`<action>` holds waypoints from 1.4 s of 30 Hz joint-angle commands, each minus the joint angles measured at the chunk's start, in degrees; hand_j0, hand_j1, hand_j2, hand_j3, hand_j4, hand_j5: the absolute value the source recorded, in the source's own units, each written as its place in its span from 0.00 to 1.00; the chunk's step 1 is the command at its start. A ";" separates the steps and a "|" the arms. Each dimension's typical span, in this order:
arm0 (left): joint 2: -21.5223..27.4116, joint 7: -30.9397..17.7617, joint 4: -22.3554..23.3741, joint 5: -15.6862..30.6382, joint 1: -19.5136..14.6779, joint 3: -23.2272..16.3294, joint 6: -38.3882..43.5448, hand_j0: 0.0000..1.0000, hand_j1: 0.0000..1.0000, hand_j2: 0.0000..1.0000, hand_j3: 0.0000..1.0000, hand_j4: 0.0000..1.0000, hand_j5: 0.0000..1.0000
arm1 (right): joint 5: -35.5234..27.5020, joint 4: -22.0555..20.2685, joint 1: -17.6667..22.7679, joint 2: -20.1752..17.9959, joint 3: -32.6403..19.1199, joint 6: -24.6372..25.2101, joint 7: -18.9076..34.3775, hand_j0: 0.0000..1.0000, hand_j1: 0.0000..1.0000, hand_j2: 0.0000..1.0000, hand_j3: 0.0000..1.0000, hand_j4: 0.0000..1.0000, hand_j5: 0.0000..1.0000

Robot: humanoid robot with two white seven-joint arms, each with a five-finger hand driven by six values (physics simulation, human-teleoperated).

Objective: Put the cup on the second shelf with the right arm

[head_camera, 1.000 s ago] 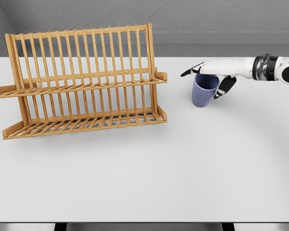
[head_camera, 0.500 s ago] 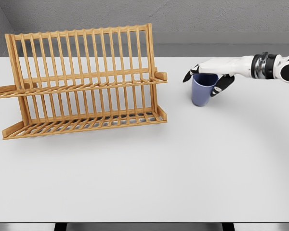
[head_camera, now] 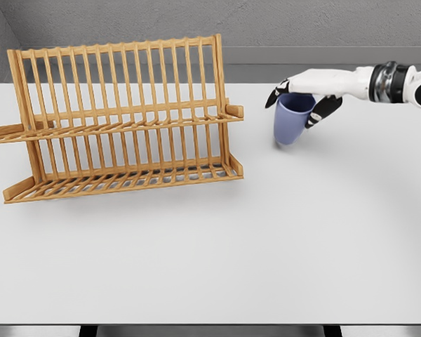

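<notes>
A blue-violet cup point(head_camera: 290, 120) hangs tilted just above the white table point(head_camera: 266, 239), right of the wooden dish rack point(head_camera: 119, 119). My right hand point(head_camera: 297, 95) comes in from the right edge and is shut on the cup's rim, with dark fingertips point(head_camera: 274, 99) on its left side and other fingers on its right. The rack has two tiers: a lower shelf point(head_camera: 126, 181) near the table and an upper shelf point(head_camera: 126, 121) with slats. The cup is about a hand's width right of the upper shelf's end. My left arm is out of view.
The rack takes up the table's left half, its right end post point(head_camera: 219, 77) nearest the cup. A grey wall runs behind the table.
The right hand closed on the cup's rim and lifted it off the table. The cup rose a little, moved slightly left, and now tilts.
</notes>
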 commanded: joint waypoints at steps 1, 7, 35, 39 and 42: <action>0.00 -0.02 0.01 0.02 0.00 0.00 0.03 1.00 1.00 1.00 1.00 1.00 1.00 | -0.40 -1.67 0.00 -0.25 -1.03 0.18 -0.03 0.72 0.72 0.72 0.72 0.72 0.72; 0.00 -0.02 0.01 0.02 0.00 0.00 0.03 1.00 1.00 1.00 1.00 1.00 1.00 | -0.40 -3.35 -0.09 -0.69 -3.49 0.18 -0.03 0.72 0.72 0.72 0.72 0.72 0.72; 0.00 -0.02 0.01 0.02 0.00 0.00 0.03 1.00 1.00 1.00 1.00 1.00 1.00 | 1.70 -25.58 -0.53 0.45 -12.45 0.18 -0.03 0.72 0.72 0.72 0.72 0.72 0.72; 0.00 -0.02 0.01 0.02 0.00 0.00 0.03 1.00 1.00 1.00 1.00 1.00 1.00 | 2.41 -29.27 -0.62 1.07 -12.10 0.18 -0.03 0.72 0.72 0.72 0.72 0.72 0.72; 0.00 -0.02 0.01 0.02 0.00 0.00 -0.06 1.00 1.00 1.00 1.00 1.00 1.00 | 2.41 -29.45 -0.62 1.34 -10.43 0.18 -0.03 0.72 0.72 0.72 0.72 0.72 0.72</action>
